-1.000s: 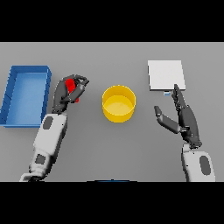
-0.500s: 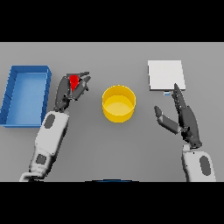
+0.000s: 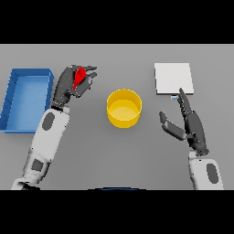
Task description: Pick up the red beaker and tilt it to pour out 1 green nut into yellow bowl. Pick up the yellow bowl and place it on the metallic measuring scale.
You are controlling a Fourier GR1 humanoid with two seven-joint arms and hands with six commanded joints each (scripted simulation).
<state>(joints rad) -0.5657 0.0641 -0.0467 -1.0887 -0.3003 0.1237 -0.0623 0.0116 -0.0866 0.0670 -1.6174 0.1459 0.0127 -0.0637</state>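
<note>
Between the curled fingers and thumb of the left hand [image 3: 68, 87] sits the red beaker [image 3: 79, 77], only a sliver of red showing, since the dark fingers wrap most of it. The fingers close over it from the top and right, and the palm sits to its left, so it's a proper grip, not just a touch. Hand and beaker are up off to the left of the yellow bowl [image 3: 124, 108], apart from it, not over its rim. Can't tell how far the beaker is tilted, too much of it is covered.

Just left of that hand is the blue tray [image 3: 13, 98], close to the wrist but not touching as far as I can see.

Over on the other side, the right hand [image 3: 188, 123] has its fingers straight and together with the thumb sticking out toward the bowl, holding nothing. It's right of the bowl, with its fingertips just below the scale [image 3: 173, 78], the pale square plate at the upper right of the table [image 3: 119, 151].
</note>
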